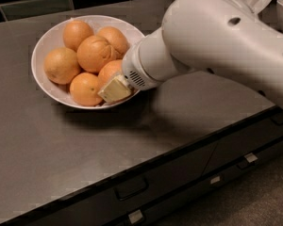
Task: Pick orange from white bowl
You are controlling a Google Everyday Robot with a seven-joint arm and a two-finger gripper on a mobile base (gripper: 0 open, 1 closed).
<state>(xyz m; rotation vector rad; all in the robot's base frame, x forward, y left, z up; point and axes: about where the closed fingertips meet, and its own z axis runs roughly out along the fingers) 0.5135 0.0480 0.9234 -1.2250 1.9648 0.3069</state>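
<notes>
Dark table (61, 154) | white bowl (40, 48) near its far left corner | we see the orange (111, 71) at the bowl's near right side | gripper (115, 89) lies against the orange's front, over the rim | whether it grips, we cannot tell

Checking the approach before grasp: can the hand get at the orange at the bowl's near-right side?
Probably yes. The hand sits at the near-right rim of the white bowl, right against the orange, with nothing between them. The smaller speckled orange crowds it from the side, which may tighten the grasp.
</notes>
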